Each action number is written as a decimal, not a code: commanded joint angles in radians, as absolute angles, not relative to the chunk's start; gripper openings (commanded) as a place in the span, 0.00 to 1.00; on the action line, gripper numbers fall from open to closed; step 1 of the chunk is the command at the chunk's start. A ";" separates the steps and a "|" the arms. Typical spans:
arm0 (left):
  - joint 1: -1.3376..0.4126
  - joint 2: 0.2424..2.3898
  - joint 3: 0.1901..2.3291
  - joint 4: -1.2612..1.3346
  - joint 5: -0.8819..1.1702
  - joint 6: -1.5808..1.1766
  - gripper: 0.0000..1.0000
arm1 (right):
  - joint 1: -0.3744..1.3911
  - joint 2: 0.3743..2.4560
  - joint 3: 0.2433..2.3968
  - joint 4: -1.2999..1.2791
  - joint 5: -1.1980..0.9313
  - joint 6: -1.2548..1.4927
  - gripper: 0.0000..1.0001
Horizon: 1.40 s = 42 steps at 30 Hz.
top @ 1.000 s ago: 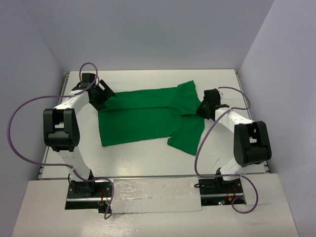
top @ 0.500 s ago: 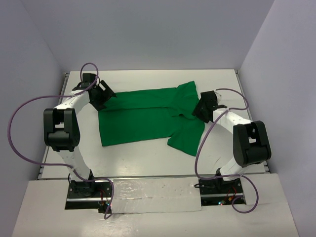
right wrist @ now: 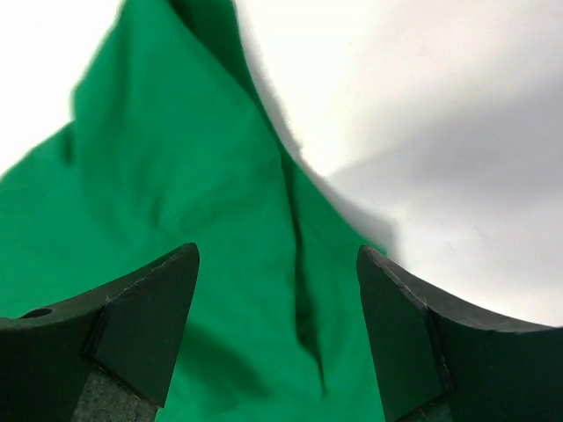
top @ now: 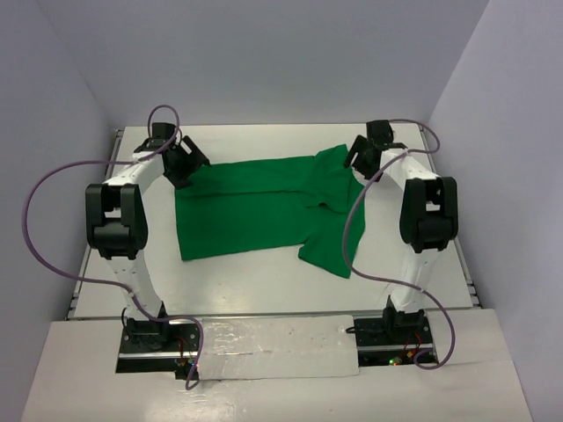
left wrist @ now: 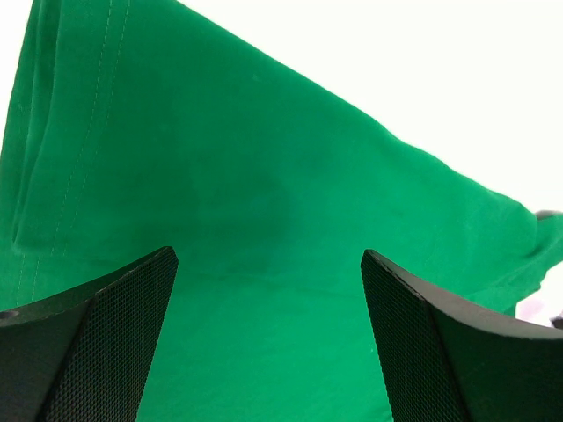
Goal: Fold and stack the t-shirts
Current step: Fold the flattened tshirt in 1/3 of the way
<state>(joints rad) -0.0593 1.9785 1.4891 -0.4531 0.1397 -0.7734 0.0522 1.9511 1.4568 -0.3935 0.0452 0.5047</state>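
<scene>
Hovering with both sets of jaws spread wide and nothing in either. My left gripper (left wrist: 266,264) is over the hem corner of the green t-shirt (top: 255,207), roughly 10 o'clock on the cloth in the overhead view. My right gripper (right wrist: 277,259) sits over the far sleeve, around 1 o'clock. The shirt lies mostly flat across the middle of the table (top: 264,281), hem toward 9, sleeves toward 3.

My worry is that the hem corner looks doubled over, so I could pinch just the top layer and drag the fold crooked. On the right there's a ridge of cloth between my fingers. If I grab too shallow, I reckon the sleeve slips out mid-lift. And if the two sides don't close together, the whole shirt probably skews.
</scene>
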 commanded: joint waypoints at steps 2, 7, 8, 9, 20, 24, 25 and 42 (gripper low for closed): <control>-0.069 2.012 1.545 -0.460 0.149 -0.777 0.94 | 0.054 2.068 1.573 -0.496 -0.026 0.472 0.75; -0.069 2.041 1.547 -0.460 0.150 -0.779 0.94 | 0.054 2.153 1.623 -0.510 -0.046 0.501 0.57; -0.069 2.042 1.547 -0.459 0.148 -0.779 0.94 | 0.054 2.158 1.624 -0.511 -0.042 0.502 0.51; -0.069 2.045 1.546 -0.458 0.147 -0.781 0.94 | 0.054 2.159 1.625 -0.509 -0.037 0.502 0.47; -0.041 2.146 1.610 -0.469 0.150 -0.790 0.94 | 0.053 2.189 1.677 -0.529 -0.003 0.517 0.10; -0.015 2.188 1.642 -0.464 0.142 -0.801 0.94 | 0.052 2.217 1.715 -0.537 0.021 0.548 0.09; -0.009 2.206 1.657 -0.464 0.147 -0.800 0.94 | 0.052 2.235 1.747 -0.553 0.022 0.551 0.09; -0.005 2.067 1.884 -0.560 0.072 -0.752 0.95 | 0.052 1.953 1.736 -0.540 0.051 0.533 0.89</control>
<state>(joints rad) -0.0102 2.2979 1.8879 -0.5533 0.1450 -0.7932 0.0536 2.2402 1.8290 -0.5884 -0.0009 0.5371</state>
